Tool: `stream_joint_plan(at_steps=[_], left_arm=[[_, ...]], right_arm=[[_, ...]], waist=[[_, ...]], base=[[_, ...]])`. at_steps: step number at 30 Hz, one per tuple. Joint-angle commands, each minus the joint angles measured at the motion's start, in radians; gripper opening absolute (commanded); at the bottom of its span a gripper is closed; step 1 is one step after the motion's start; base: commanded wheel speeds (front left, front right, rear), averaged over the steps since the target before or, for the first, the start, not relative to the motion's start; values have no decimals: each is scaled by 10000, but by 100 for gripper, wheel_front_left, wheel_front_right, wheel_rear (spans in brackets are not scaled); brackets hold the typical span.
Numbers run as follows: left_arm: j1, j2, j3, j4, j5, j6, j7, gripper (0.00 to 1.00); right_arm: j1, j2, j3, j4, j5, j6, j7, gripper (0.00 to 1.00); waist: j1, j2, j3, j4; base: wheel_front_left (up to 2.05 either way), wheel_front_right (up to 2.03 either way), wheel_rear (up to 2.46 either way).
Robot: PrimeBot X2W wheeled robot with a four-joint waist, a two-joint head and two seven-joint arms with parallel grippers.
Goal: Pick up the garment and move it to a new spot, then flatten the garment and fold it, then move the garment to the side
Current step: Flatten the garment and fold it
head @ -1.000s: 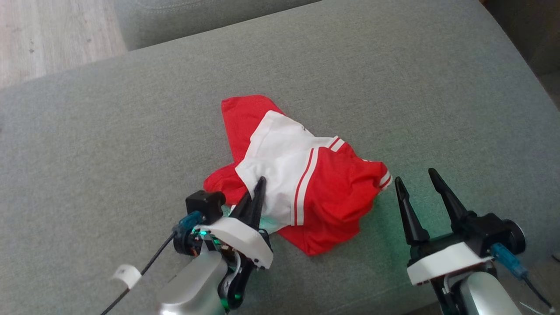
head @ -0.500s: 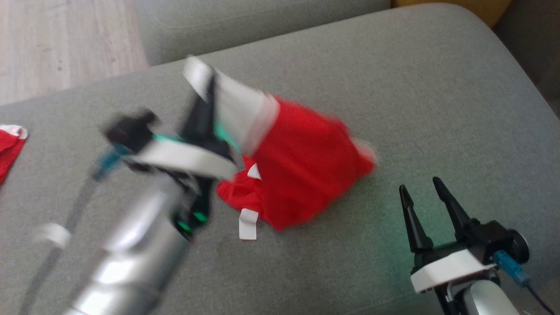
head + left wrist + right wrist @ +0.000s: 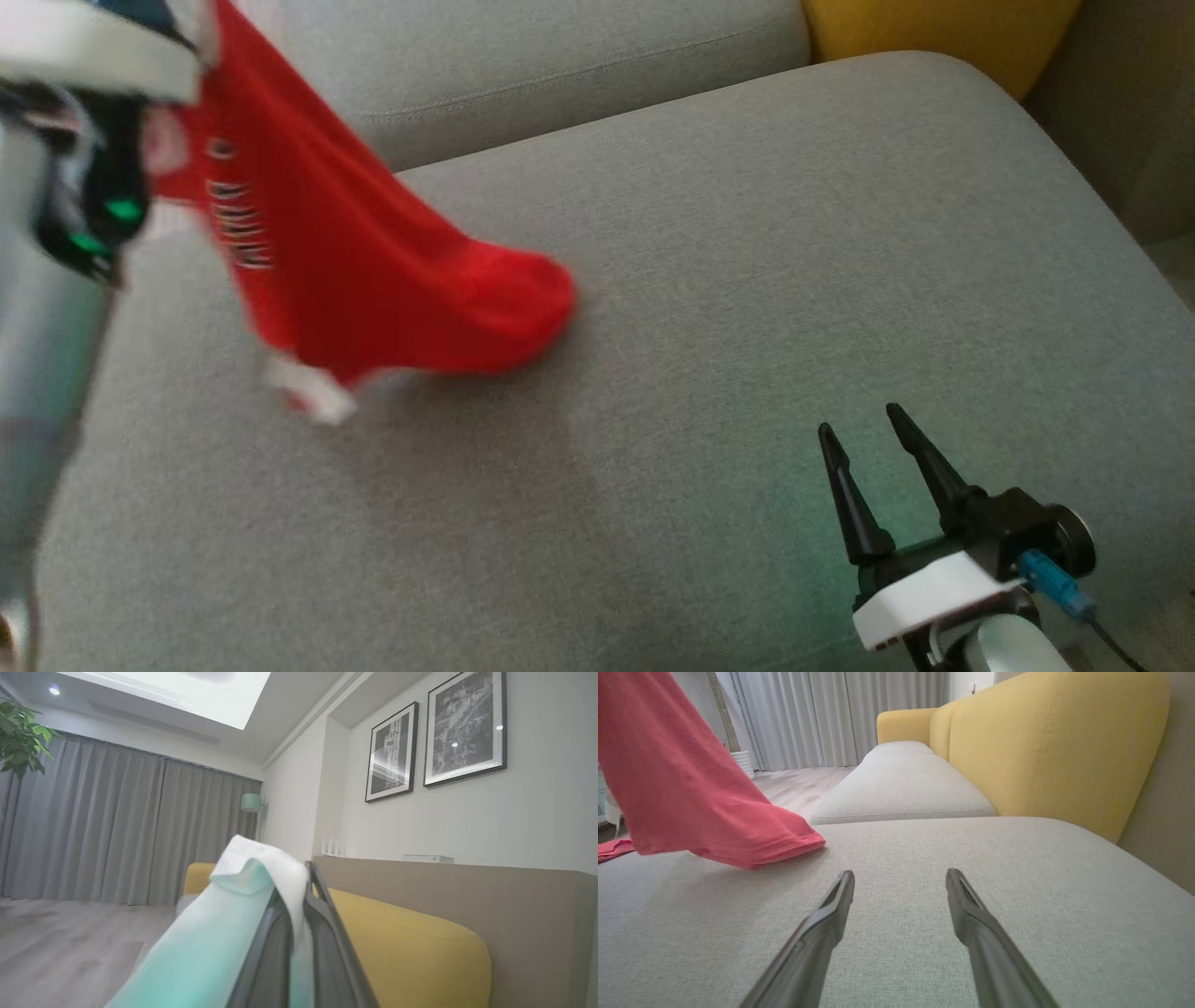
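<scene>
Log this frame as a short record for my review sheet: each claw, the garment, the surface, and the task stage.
left claw: raised, shut on a white part of the garment
right claw: open, empty, low over the cushion, apart from the garment
garment: red with lettering, hanging from the left claw, lower edge touching the cushion
surface: grey sofa cushion
stage: pick-up under way; flattening and folding not yet done

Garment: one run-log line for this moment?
phase: pick-up | left gripper: shut on garment, up high | garment: hanging, lower hem on grey cushion | right gripper: open, empty, near cushion
</scene>
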Motion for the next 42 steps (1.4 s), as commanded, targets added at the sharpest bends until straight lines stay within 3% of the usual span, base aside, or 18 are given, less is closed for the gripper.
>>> stream_joint_plan(at_steps=[1,6,9,14,22,27,32,37,38,39,40,42], left_arm=[[-869,539,469,-177,134,-83,76,0],[-1991,676,345,187,298,-500,343,0],[-2395,384,48,263,401,-671,472,0],[-1903,-740,-632,161,121,-872,558,0],[121,-3113,-2657,255,-220,-1240,756,0],[682,-3881,-3613,704,-248,-1361,667,0],[991,-4111,-4963,1141,-386,-1440,542,0],[778,-4120,-6239,1046,-865,-1168,207,0],[707,-4120,-6423,1077,-926,-1077,85,26],[637,-4121,-6607,1132,-974,-976,-14,45],[571,-4121,-6781,1185,-1025,-891,-107,98],[426,-4122,-7204,1312,-1248,-684,-372,100]], right_arm=[[-262,-83,246,-259,88,77,-93,100],[-233,-131,373,-218,146,77,-93,100],[-245,-151,396,-209,167,77,-93,100],[-306,-119,430,-202,191,77,-93,100],[-667,42,708,-215,260,77,-93,100],[-1068,163,889,-285,321,77,-93,100],[-1490,417,1235,-427,473,77,-93,100],[-1654,563,1538,-489,678,77,-93,100],[-1663,576,1564,-493,704,77,-93,100],[-1665,586,1597,-493,728,77,-93,100],[-1661,593,1623,-488,747,77,-93,100],[-1636,603,1629,-501,842,77,-93,100]], waist=[[1,0,-57,-79],[1,0,-117,-213],[1,0,-98,-240],[1,0,-35,-284],[1,0,477,-638],[1,0,939,-1115],[1,0,1472,-1966],[1,0,1797,-2644],[1,0,1826,-2727],[1,0,1853,-2807],[1,0,1871,-2865],[1,0,1887,-2930]], base=[[0,0,0],[0,0,0],[0,0,0],[0,0,0],[0,0,0],[0,0,0],[0,0,0],[0,0,0],[0,0,0],[0,0,0],[0,0,0],[0,0,0]])
